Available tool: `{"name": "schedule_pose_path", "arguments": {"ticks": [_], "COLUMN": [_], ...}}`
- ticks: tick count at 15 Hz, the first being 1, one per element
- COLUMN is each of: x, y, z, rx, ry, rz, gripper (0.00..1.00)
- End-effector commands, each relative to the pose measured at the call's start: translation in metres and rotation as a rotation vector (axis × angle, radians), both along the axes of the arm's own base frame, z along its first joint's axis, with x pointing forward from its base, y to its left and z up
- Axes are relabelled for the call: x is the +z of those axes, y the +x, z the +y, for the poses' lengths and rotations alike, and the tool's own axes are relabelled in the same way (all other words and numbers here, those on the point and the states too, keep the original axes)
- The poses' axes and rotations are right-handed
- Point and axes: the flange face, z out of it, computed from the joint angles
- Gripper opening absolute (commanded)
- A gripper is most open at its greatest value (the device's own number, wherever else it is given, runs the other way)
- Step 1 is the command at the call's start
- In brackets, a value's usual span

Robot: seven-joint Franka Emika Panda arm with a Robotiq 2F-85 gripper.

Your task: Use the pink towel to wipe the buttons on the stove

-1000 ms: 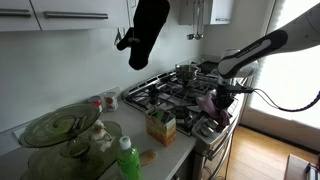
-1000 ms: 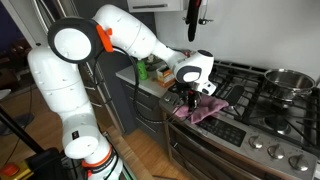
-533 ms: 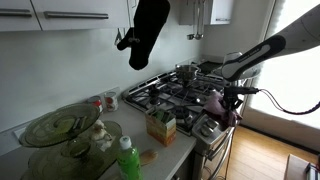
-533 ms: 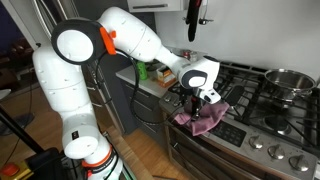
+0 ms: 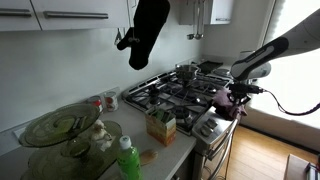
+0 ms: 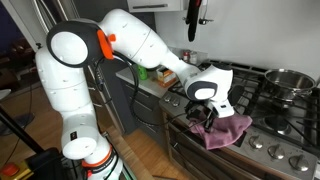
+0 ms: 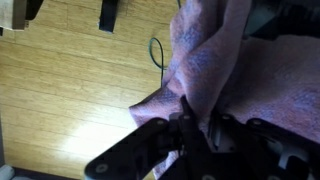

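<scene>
My gripper [image 6: 207,110] is shut on the pink towel [image 6: 226,130] and presses it onto the stove's front edge, where the row of knobs [image 6: 262,148] runs. In an exterior view the towel [image 5: 232,102] hangs under the gripper [image 5: 236,93] at the stove's front. In the wrist view the pink towel [image 7: 215,60] fills the right side, bunched between the dark fingers [image 7: 195,120], with wooden floor to the left.
A steel pot [image 6: 288,80] stands on a rear burner. On the counter are a juice carton [image 5: 160,126], a green bottle [image 5: 128,158] and glass dishes [image 5: 62,128]. A black oven mitt [image 5: 148,32] hangs above. The oven handle [image 6: 210,158] runs below the knobs.
My gripper has dragged the pink towel along the stove's front edge, away from the counter and toward the far knobs. The towel stays gripped.
</scene>
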Motion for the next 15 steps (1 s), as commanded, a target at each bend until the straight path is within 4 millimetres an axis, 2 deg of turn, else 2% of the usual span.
{"name": "schedule_pose_path", "arguments": {"ticks": [1, 2, 4, 9, 15], "x": [-0.013, -0.015, -0.025, -0.021, -0.036], "y": [-0.015, -0.014, -0.005, 0.019, 0.049], "z": [-0.030, -0.032, -0.018, 0.037, 0.114], "rx": [-0.158, -0.167, -0.115, 0.114, 0.371], "ry": [-0.056, -0.054, -0.005, 0.106, 0.215], "rz": [-0.035, -0.034, -0.001, 0.041, 0.143], "gripper": [0.04, 0.04, 0.04, 0.04, 0.04]}}
